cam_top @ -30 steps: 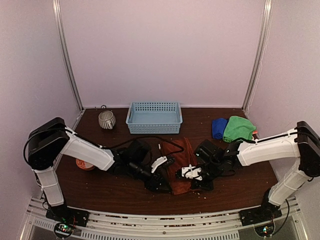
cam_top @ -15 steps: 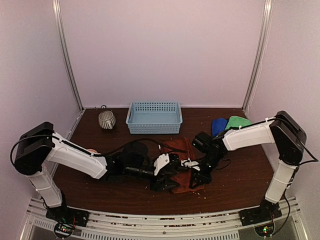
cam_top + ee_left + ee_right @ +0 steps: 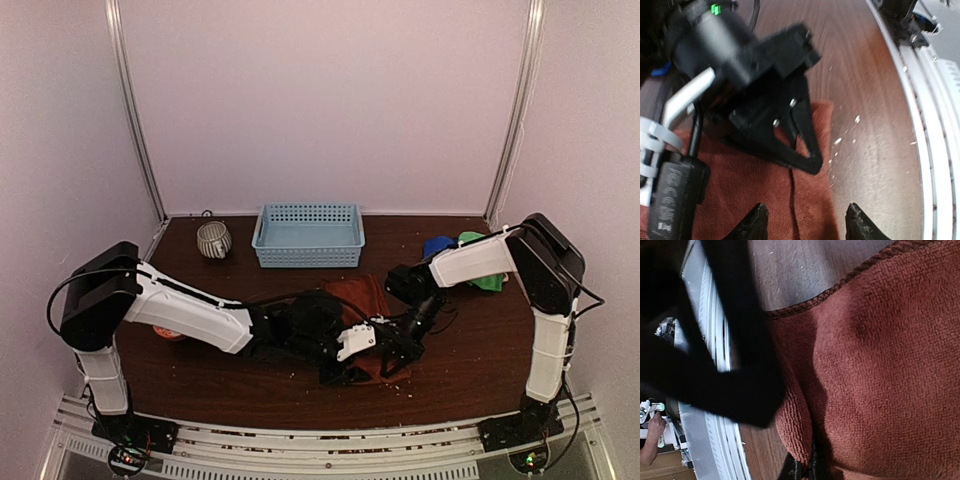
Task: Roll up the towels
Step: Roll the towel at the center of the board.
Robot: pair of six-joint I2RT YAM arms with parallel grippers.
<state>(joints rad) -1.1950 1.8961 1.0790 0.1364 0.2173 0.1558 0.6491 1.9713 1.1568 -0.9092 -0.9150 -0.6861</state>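
Note:
The rust-red towel [image 3: 360, 296] lies mid-table, its near end bunched between both grippers. My left gripper [image 3: 345, 372] is open, its fingertips [image 3: 756, 221] straddling the towel's near edge just above it. My right gripper [image 3: 395, 352] is shut on a raised fold of the rust-red towel [image 3: 800, 435] at that edge, and it shows as a black shape in the left wrist view [image 3: 790, 125]. The blue towel [image 3: 436, 245] and green towel [image 3: 490, 282] lie at the right rear, partly behind the right arm. The orange patterned towel is out of view.
A light blue lattice basket [image 3: 308, 235] stands at the back centre, with a striped cup [image 3: 212, 239] to its left. An orange round thing [image 3: 166, 333] peeks from under the left arm. The metal rail [image 3: 935, 150] runs along the table's near edge.
My left arm has reached further right, bringing its gripper to the towel's near edge. My right arm's elbow has swung back while its gripper stays at the towel, which is now more bunched.

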